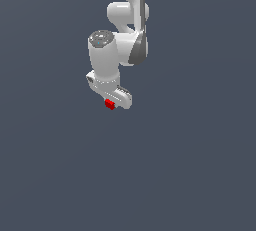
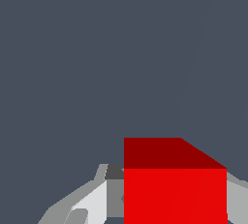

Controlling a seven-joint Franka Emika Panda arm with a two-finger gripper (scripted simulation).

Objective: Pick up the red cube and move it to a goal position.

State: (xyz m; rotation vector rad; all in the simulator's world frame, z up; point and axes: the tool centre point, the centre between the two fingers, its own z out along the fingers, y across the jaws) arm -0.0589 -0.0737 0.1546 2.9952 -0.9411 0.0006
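The red cube [image 1: 110, 105] is a small bright red block peeking out just under the white gripper [image 1: 112, 104] in the exterior view. The arm reaches down from the top of that view and its hand hides most of the cube. In the wrist view the red cube [image 2: 174, 189] looms large, sitting between the grey-white fingers [image 2: 92, 203] of the gripper [image 2: 169, 203], which is shut on it. I cannot tell whether the cube rests on the surface or hangs above it.
A plain dark grey-blue surface [image 1: 190, 165] fills both views. No marker or other object shows on it.
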